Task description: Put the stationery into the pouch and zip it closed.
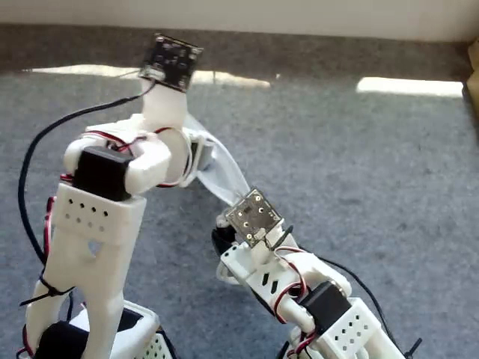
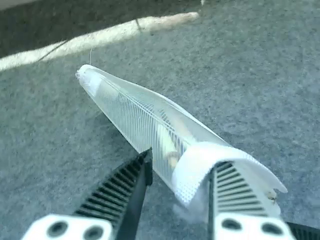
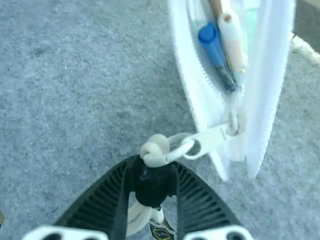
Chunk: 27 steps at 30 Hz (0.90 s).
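I'm zipping: my right gripper [image 3: 150,172] is pinching the pull cord [image 3: 156,150] tight, and my left gripper [image 2: 180,175] is still partly open at the pouch [image 2: 140,115]. Next needs a steady, straight pull.

Pouch [image 1: 224,176] seemingly blocks the middle — open carpet [image 1: 389,164] around.
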Available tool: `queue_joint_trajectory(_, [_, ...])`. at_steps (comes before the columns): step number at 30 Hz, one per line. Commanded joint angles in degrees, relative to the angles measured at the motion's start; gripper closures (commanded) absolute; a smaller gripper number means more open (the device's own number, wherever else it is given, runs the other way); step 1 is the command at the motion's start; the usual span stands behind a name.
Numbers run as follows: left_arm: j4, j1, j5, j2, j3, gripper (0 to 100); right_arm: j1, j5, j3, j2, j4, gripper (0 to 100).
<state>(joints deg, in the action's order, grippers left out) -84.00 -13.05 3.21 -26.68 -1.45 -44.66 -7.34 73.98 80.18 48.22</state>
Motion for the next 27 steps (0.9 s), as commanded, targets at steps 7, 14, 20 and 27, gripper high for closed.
queue_joint_trajectory(7, [6.4,-9.2,-4.2,-0.8,1.1,76,5.2,-0.7,-0.5,1.3,0.6,99.4])
queue_joint_trajectory(14, [9.9,-9.7,-4.1,-1.2,1.5,75,5.1,-0.7,0.1,1.3,0.6,99.4])
queue_joint_trajectory(20, [11.7,-13.4,-4.1,-0.7,1.0,75,5.1,-0.7,0.1,1.3,0.6,99.4])
queue_joint_trajectory(27, [14.9,-11.4,-4.0,-1.4,0.4,75,5.2,-0.7,0.2,1.3,0.7,99.4])
